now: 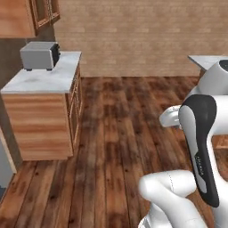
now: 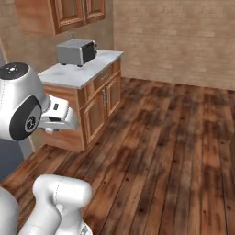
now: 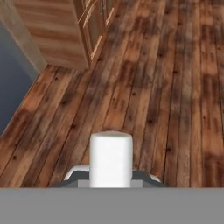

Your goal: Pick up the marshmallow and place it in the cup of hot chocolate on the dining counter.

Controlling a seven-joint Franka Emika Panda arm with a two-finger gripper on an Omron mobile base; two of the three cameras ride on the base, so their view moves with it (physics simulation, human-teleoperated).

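The marshmallow (image 3: 110,158) is a white-cream stubby lump held up over the wooden floor, close to the camera at the bottom middle of the hand view. My gripper (image 3: 110,177) is shut on it, and grey finger parts show on either side of its base. The white hand (image 2: 58,115) sticks out from the arm at mid height, over the floor. The cup of hot chocolate is out of view. A pale marble corner (image 1: 208,60) shows at the right edge of the left base view; I cannot tell whether it is the dining counter.
A smaller marble top (image 1: 42,76) on a wooden cabinet (image 1: 40,124) stands to the left, with a grey toaster (image 1: 39,55) on it. Tan brick wall runs behind. Wide wooden floor (image 2: 174,151) lies ahead. A dark grey panel (image 3: 11,87) stands left of the cabinet.
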